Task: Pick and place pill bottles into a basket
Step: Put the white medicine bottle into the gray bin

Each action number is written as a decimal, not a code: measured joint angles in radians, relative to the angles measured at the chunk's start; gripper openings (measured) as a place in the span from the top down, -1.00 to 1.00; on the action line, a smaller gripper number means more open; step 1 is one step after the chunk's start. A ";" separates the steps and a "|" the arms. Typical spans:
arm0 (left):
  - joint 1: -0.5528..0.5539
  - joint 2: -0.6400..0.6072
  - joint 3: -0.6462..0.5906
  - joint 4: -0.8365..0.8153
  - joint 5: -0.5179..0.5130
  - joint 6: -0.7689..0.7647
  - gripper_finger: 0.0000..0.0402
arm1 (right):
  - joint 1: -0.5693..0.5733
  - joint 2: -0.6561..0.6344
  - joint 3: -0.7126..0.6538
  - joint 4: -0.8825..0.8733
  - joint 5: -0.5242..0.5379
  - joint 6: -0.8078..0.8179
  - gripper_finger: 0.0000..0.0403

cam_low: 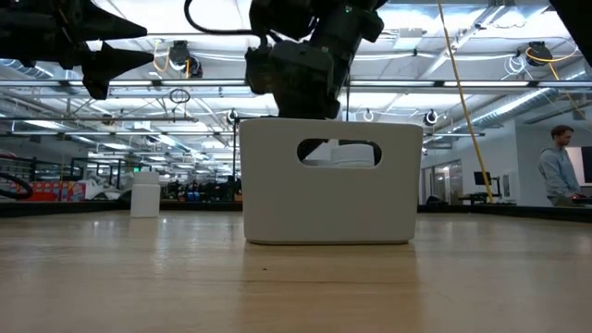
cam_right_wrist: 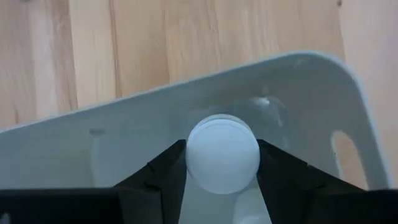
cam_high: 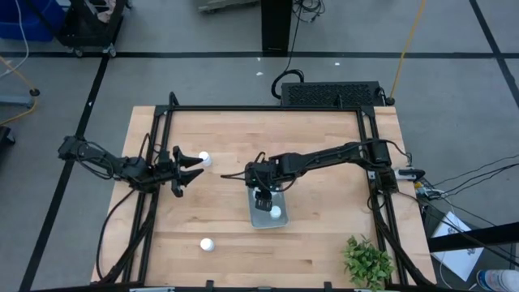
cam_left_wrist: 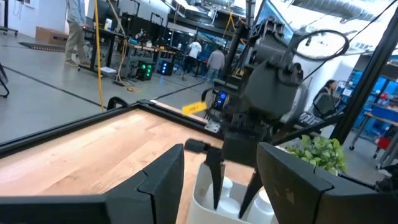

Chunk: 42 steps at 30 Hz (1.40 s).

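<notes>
The basket (cam_high: 261, 217) is a pale tray standing on the table's middle; it also shows in the low view (cam_low: 277, 185). My right gripper (cam_high: 261, 195) reaches down into it, shut on a white pill bottle (cam_right_wrist: 222, 155). Another bottle (cam_high: 276, 212) stands inside the basket. One bottle (cam_high: 204, 159) stands on the table by my left gripper (cam_high: 188, 165), which is open, empty and raised above the table. Another bottle (cam_high: 208, 244) stands near the table's near edge. My right gripper pinches the bottle between its two fingers at the sides of the white cap (cam_right_wrist: 193, 158). The fingers come from above, pointing down into the basket. The bottle is upright inside the basket walls; whether its base rests on the basket's floor I cannot tell.
A green plant (cam_high: 366, 261) stands at the near right corner. Black frame rails (cam_high: 162, 122) run along the table's left, right and far sides. Bare wood lies between the basket and the near edge. People stand in the room beyond the table.
</notes>
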 joint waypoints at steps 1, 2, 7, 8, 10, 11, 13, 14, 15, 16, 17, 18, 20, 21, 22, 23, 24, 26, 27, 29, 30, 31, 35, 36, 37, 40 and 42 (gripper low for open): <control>0.000 0.000 0.000 0.000 0.000 0.001 -0.04 | 0.000 -0.001 0.000 -0.002 0.000 0.000 0.14; 0.000 0.000 0.000 0.003 0.000 0.000 -0.04 | 0.000 0.000 -0.001 -0.003 -0.001 -0.001 0.12; 0.000 0.000 0.000 0.002 0.000 0.001 -0.04 | 0.000 -0.002 -0.002 -0.018 -0.003 -0.011 0.06; 0.000 0.000 0.000 0.001 0.000 0.001 -0.04 | 0.000 -0.002 -0.002 -0.018 -0.003 -0.013 0.05; 0.000 0.000 0.000 0.002 0.000 0.001 -0.04 | 0.000 -0.002 -0.002 -0.017 -0.002 -0.014 0.05; 0.000 0.000 0.000 0.002 0.000 0.001 -0.04 | 0.000 -0.002 -0.002 -0.016 -0.002 -0.015 0.05; 0.000 0.000 0.000 0.002 0.000 0.001 -0.04 | 0.000 -0.002 -0.002 -0.016 0.000 -0.018 0.04; 0.000 0.000 0.000 0.002 0.000 0.002 -0.04 | 0.000 -0.002 -0.003 -0.016 0.000 -0.019 0.04; 0.000 0.000 0.000 0.002 0.000 0.002 -0.04 | 0.000 -0.002 -0.003 -0.016 0.000 -0.019 0.04; 0.000 0.000 0.000 0.002 0.000 0.002 -0.04 | 0.000 -0.002 -0.003 -0.016 0.000 -0.019 0.04; 0.000 0.000 0.000 0.002 0.000 0.002 -0.04 | 0.000 -0.002 -0.003 -0.015 0.000 -0.019 0.04; 0.000 0.000 0.000 0.002 0.000 0.002 -0.04 | 0.001 -0.002 -0.003 -0.015 0.000 -0.019 0.04; 0.000 0.000 0.000 -0.002 0.000 0.002 -0.04 | 0.002 -0.002 -0.003 -0.015 0.000 -0.023 0.04; 0.000 0.000 0.000 -0.006 0.000 0.002 -0.04 | 0.002 -0.006 -0.003 -0.015 0.000 -0.023 0.04; 0.000 0.000 0.000 -0.010 0.000 0.003 -0.04 | 0.003 -0.008 -0.004 -0.017 0.002 -0.023 0.04; 0.000 0.000 0.000 -0.014 0.000 0.003 -0.04 | 0.003 -0.011 -0.004 -0.018 0.002 -0.023 0.04; 0.000 0.000 0.000 -0.015 0.000 0.004 -0.04 | 0.003 -0.018 -0.004 -0.018 0.004 -0.023 0.04; 0.000 0.000 0.000 -0.014 0.000 0.003 -0.04 | 0.003 -0.026 -0.004 -0.010 0.004 -0.023 0.04; 0.000 0.000 0.000 -0.015 0.000 0.003 -0.04 | 0.003 -0.034 -0.004 -0.006 0.004 -0.023 0.04; 0.000 0.000 0.000 -0.015 0.000 0.003 -0.04 | 0.003 -0.041 -0.004 -0.005 0.004 -0.023 0.04; 0.000 0.000 0.000 -0.015 0.000 0.003 -0.04 | 0.003 -0.041 -0.004 0.001 0.004 -0.023 0.04; 0.000 0.000 0.000 -0.017 0.000 0.003 -0.04 | 0.003 -0.043 -0.004 0.001 0.004 -0.025 0.04; 0.000 0.000 0.000 -0.020 0.000 0.003 -0.04 | 0.003 -0.063 -0.004 -0.008 0.004 -0.031 0.04; 0.000 0.000 0.000 -0.021 0.000 0.003 -0.04 | 0.005 -0.072 -0.004 -0.007 0.004 -0.031 0.04; 0.000 0.000 0.000 -0.020 0.000 0.003 -0.04 | 0.007 -0.082 -0.004 -0.007 0.006 -0.031 0.04; 0.000 0.000 0.000 -0.020 0.000 0.003 -0.04 | 0.016 -0.116 -0.004 -0.007 0.051 -0.050 0.04; 0.000 0.000 0.000 -0.020 0.000 0.003 -0.04 | 0.023 -0.143 -0.004 -0.007 0.072 -0.052 0.04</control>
